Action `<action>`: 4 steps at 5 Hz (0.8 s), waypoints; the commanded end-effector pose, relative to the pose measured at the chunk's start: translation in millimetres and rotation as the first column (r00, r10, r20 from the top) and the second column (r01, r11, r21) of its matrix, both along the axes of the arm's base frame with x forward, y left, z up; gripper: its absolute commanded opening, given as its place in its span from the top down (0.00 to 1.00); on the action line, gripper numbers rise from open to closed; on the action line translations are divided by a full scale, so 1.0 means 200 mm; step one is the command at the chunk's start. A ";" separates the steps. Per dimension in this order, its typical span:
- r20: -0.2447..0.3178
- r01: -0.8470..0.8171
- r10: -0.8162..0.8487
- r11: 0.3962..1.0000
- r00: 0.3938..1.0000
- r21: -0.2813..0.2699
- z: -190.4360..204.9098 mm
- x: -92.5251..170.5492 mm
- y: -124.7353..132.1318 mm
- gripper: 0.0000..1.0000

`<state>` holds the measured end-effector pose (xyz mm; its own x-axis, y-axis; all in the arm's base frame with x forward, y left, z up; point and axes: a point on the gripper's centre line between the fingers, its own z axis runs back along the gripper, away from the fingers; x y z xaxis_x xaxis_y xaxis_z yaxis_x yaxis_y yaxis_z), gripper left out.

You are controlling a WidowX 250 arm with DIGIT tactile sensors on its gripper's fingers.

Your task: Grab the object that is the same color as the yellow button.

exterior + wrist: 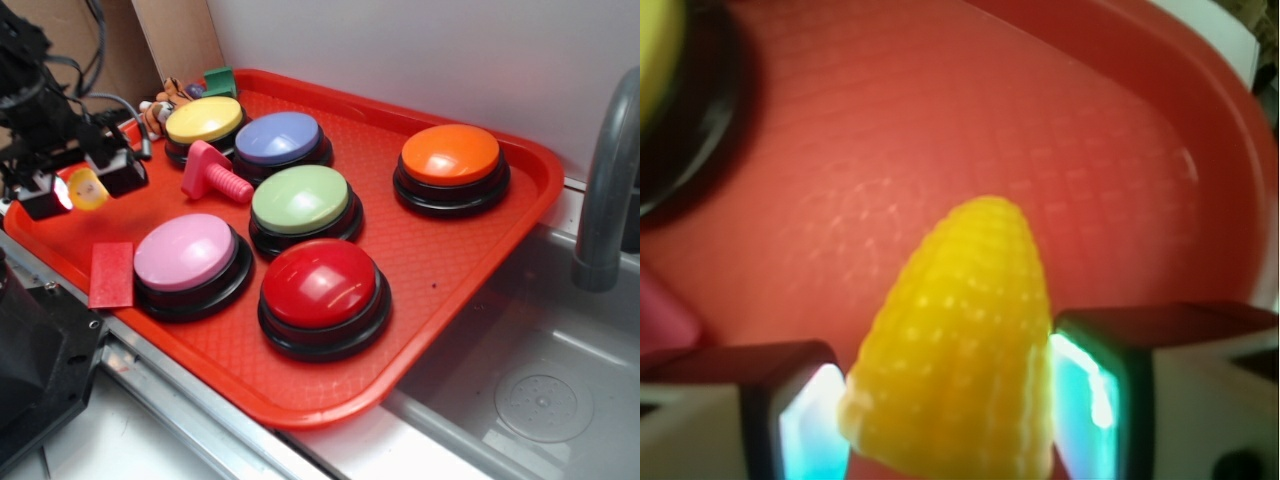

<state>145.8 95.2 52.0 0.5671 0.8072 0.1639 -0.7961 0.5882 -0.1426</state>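
Observation:
The object is a small yellow toy with a ribbed, bumpy skin and a pale face. It sits between my gripper's two black fingers, above the left end of the red tray. In the wrist view the object fills the gap, and both lit pads of my gripper press its sides. The yellow button stands to the right of the gripper at the back of the tray. Its edge shows at the wrist view's top left.
Purple, pale green, orange, pink and red buttons fill the tray. A pink toy bolt lies just right of the gripper. A flat red block lies near the front rim. A sink and grey faucet are on the right.

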 end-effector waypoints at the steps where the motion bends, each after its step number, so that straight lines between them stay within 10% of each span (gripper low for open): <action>1: 0.023 0.448 -0.448 0.894 0.894 0.015 0.37 0.04 -0.17 1.00; 4: -0.004 0.696 -0.696 0.718 0.718 -0.005 0.50 0.13 -0.51 1.00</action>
<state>173.6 -13.4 139.6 0.9746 0.1934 0.1130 -0.1774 0.9745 -0.1375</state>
